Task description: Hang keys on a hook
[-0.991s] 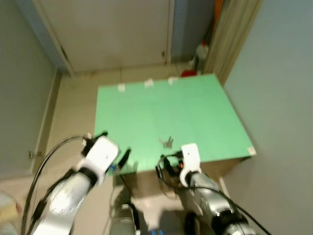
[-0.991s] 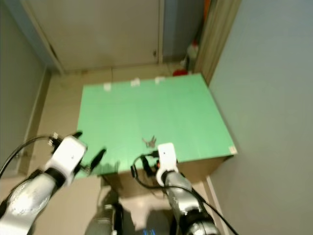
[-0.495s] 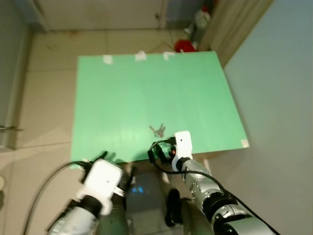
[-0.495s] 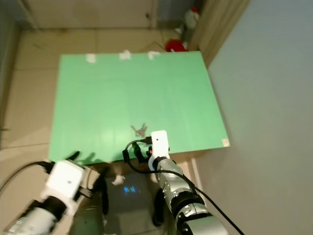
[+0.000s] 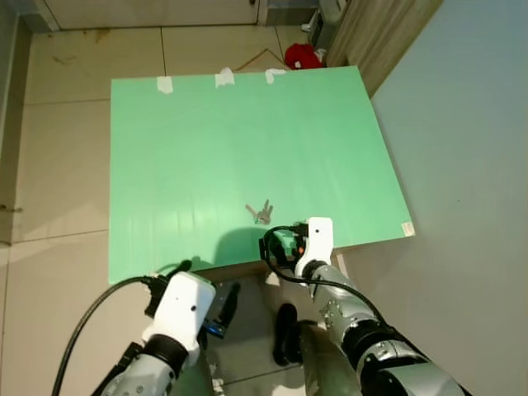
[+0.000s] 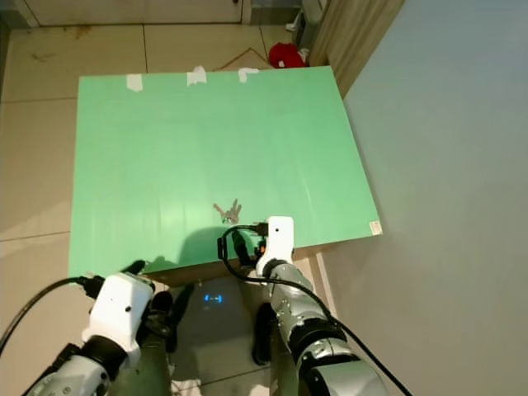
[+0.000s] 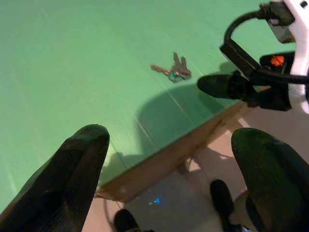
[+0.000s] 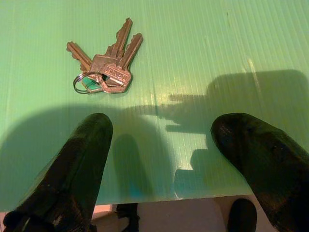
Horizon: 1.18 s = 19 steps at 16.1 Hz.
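Since the earlier frames the robot's head has tipped downward and the camera has moved with it, so the door and far wall have slid out of the top of the picture and the green table top (image 5: 247, 148) now sits squarely in view. Over the same second the right gripper (image 5: 276, 247) has come forward over the near edge of the table, and the left gripper (image 5: 223, 304) has dropped a little, just off that edge.

Little of the task is done. The keys (image 8: 104, 67), a small bunch on a ring, lie flat on the table just ahead of the right gripper and a little toward its left finger, untouched. Its two black fingers (image 8: 72, 174) are spread wide apart with nothing between them, poised just above the table edge. The left gripper is likewise released and empty, above table height just off the near edge, with the floor beneath it. Picking up the keys, finding a hook and hanging them all remain; no hook can be made out.

Three strips of white tape (image 5: 223, 77) sit along the table's far edge. Pale floor tiles (image 5: 58, 148) surround the table, a grey wall (image 5: 470, 124) runs along the robot's right, and a red object (image 5: 304, 55) lies on the floor beyond the far corner, beside a wood-grained panel (image 5: 371, 33).
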Tool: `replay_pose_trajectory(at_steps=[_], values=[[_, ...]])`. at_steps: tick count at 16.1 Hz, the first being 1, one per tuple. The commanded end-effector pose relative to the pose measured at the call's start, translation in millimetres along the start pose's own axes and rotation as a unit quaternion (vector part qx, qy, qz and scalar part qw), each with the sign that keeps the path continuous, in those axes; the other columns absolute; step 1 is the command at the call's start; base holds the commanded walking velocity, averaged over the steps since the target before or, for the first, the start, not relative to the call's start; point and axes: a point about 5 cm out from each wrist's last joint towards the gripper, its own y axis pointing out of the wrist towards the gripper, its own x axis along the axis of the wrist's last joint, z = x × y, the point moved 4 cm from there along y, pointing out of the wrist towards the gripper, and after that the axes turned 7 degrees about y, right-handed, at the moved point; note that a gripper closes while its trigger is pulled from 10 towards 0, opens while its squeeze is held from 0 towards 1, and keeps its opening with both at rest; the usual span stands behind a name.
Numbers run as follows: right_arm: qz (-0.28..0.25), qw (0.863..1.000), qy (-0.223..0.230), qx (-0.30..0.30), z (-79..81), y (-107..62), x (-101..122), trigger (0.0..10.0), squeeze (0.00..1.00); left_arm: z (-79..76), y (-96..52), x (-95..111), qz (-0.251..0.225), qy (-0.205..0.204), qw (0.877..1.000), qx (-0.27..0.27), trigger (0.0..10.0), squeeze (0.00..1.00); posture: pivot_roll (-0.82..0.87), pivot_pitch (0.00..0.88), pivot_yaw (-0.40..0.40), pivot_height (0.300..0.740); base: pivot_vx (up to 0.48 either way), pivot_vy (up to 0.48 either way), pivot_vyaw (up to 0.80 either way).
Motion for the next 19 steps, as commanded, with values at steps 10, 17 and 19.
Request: replay_pose_trajectory(at_steps=[10,17,19], values=[[0.046,0.992,-0.101,0.062,17.4,-9.5,-27.3,10.0,0.0,-13.4,12.3,-11.5,0.012,-0.008,1.0,0.003,10.0,0.0,0.25,0.401,-0.164,0.74,0.0,0.0,0.0],[-0.02,0.994,-0.006,0.103,72.0,7.4,16.9,10.0,0.0,-15.8,23.4,-7.1,-0.002,-0.008,1.0,0.002,10.0,0.0,0.25,0.378,-0.161,0.74,0.0,0.0,0.0],[-0.009,0.995,0.042,0.088,77.9,15.3,18.7,10.0,0.0,-23.2,24.1,-8.4,-0.003,0.001,1.0,-0.015,10.0,0.0,0.28,0.392,-0.157,0.74,0.0,0.0,0.0]])
